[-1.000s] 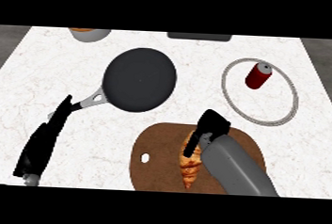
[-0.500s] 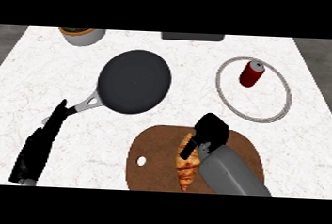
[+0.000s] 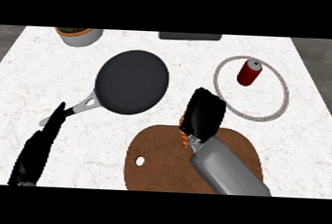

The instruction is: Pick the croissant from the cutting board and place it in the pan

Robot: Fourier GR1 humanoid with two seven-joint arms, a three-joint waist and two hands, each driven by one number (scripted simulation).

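Pick stage. Right hand [image 3: 202, 113] sits over the far edge of the cutting board [image 3: 159, 163], fingers curled round the croissant [image 3: 185, 139]; only an orange sliver shows beneath the palm, so lift-off cannot be confirmed. Pan [image 3: 132, 82], far left of the board, holds nothing: carry and placing remain. Left hand [image 3: 38, 148] rests near left, fingers straight.

Single head view — steep downward look at counter [image 3: 52, 71]; forearms enter from lower edge

Even, bright light across the counter [image 3: 164, 52] — shadows barely show, no glare, edges undistorted.
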